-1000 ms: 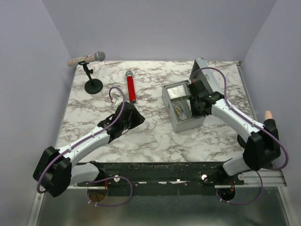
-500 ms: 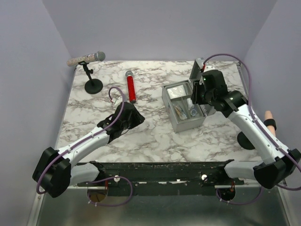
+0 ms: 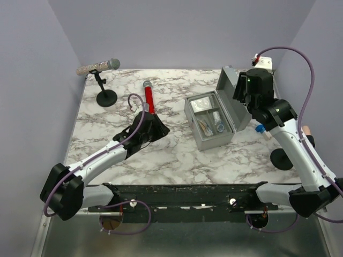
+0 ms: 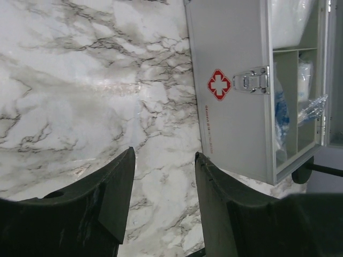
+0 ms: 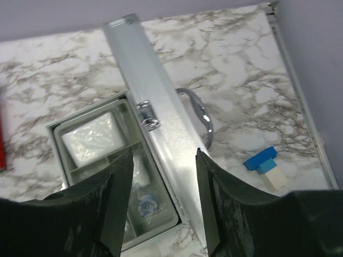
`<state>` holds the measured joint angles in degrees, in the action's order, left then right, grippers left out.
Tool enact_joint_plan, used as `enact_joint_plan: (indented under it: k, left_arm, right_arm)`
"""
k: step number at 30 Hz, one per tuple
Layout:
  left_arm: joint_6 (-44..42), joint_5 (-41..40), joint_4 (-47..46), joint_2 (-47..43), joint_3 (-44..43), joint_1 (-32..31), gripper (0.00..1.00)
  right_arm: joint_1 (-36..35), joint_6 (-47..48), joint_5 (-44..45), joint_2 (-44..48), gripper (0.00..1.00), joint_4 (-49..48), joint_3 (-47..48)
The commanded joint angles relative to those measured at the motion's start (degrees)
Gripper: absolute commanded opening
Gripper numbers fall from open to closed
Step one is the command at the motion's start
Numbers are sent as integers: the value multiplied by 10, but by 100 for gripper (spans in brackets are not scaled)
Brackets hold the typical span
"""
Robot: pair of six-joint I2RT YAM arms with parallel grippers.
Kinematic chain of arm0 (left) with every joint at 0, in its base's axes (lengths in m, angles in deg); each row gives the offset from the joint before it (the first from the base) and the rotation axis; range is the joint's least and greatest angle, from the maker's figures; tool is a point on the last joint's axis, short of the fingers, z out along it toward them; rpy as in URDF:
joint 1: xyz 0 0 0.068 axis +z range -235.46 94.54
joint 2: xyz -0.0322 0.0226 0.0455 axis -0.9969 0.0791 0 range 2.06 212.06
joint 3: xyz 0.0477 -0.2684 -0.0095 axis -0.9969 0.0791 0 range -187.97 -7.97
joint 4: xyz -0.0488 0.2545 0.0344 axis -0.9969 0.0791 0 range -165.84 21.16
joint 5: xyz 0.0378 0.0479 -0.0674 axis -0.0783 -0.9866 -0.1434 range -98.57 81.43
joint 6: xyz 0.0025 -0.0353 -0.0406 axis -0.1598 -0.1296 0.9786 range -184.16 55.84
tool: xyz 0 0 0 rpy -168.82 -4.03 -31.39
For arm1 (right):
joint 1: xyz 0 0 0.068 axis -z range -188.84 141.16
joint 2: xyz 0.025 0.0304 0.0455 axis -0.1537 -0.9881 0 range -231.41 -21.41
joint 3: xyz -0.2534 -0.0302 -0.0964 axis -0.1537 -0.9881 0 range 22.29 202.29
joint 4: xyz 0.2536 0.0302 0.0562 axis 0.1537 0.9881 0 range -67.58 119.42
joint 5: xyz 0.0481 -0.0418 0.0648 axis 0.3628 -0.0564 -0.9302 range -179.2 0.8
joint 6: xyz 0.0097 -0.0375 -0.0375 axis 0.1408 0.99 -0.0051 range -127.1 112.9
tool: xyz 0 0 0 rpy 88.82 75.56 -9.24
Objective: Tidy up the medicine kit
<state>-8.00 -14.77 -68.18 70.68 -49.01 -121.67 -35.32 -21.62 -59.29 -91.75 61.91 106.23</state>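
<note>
Top external shows me the medicine kit (image 3: pixel 213 141) open, right of mid-table. Left gripper (image 4: pixel 163 179) and right gripper (image 5: pixel 163 179) both have fingers apart, empty. I judge the kit is filled; next needs the lid closed.

**Overhead view: marble table (image 3: pixel 177 155) with the medicine kit (image 3: pixel 211 140) open.**
The kit stands right of centre, its lid (image 3: pixel 231 96) raised and packets in its compartments. The right end effector (image 3: pixel 245 96) hangs by the lid. The left end effector (image 3: pixel 158 128) is near table centre, at the near end of a red microphone (image 3: pixel 148 96). A second microphone (image 3: pixel 99 67) rests on a stand (image 3: pixel 106 98) at the far left.
</note>
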Motion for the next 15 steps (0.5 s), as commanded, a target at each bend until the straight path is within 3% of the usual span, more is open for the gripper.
enact_joint_plan:
  k: [1,6,15]
  left_arm:
    - [-21,61,-49,33,-39,2,57]
    - [-26,111,-59,56,-45,1,56]
    - [-33,144,-59,95,-65,-4,56]
  right_arm:
    - [54,-62,77,-16,58,-22,-9]
    - [109,-99,4,-51,58,3,-18]
    - [109,-103,-110,-53,58,-27,-85]
